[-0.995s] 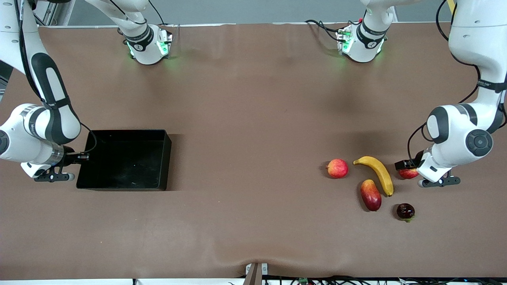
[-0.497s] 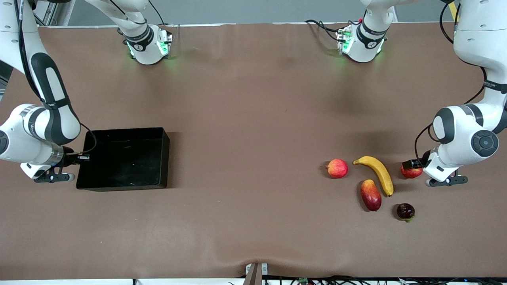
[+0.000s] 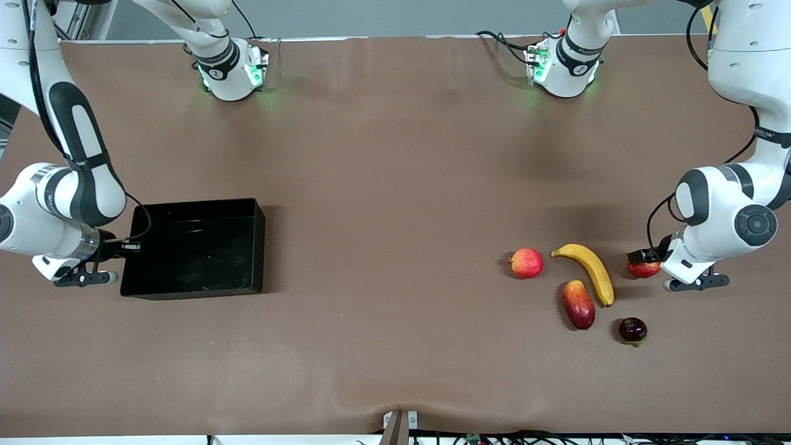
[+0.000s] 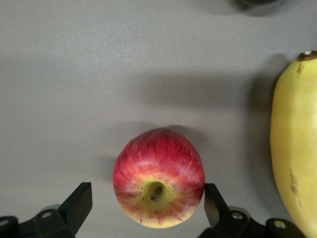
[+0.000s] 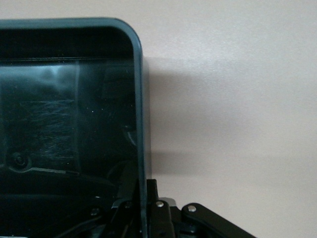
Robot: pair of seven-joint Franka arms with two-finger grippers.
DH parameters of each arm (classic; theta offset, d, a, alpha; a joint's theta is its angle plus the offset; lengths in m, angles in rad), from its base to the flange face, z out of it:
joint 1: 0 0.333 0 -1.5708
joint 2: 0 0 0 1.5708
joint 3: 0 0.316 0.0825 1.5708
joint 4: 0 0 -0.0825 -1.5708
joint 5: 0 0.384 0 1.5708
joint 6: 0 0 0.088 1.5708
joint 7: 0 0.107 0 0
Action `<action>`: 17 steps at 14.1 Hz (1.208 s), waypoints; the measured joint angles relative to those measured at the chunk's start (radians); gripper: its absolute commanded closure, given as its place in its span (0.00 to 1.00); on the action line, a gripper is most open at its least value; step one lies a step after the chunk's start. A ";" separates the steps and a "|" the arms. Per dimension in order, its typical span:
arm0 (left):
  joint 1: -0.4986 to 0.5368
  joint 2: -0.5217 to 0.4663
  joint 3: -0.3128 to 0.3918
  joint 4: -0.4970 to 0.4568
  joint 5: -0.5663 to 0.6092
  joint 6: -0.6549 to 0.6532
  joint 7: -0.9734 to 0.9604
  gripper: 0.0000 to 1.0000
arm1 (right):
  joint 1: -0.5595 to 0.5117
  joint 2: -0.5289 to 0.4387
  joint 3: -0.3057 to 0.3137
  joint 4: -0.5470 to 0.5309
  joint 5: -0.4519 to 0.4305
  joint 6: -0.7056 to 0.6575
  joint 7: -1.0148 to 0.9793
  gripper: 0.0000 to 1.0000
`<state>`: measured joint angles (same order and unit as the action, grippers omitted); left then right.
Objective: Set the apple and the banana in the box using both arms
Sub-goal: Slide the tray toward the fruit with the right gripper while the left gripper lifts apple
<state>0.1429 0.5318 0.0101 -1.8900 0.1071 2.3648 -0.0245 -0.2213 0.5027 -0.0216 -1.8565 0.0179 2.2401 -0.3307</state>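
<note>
Left gripper, at the left arm's end of the table, is spread wide around the apple, one finger touching it, the other apart; the banana lies just beside. Right gripper is clamped on the wall of the box, which sits empty at the right arm's end.

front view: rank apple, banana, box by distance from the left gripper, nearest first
1. apple, between the open fingers of the left gripper.
2. banana, beside the apple, toward the table's middle.
3. box, at the right arm's end, its wall gripped by the right gripper.
</note>
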 measured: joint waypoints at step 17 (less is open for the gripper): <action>-0.009 -0.167 -0.124 0.079 0.000 -0.183 -0.086 1.00 | 0.567 -0.164 0.023 0.161 0.171 -0.297 0.502 1.00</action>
<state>0.1339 0.3645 -0.1142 -1.8110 0.1068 2.1816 -0.1102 0.3459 0.3386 0.0018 -1.6956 0.1888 1.9427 0.1715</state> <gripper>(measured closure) 0.273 0.960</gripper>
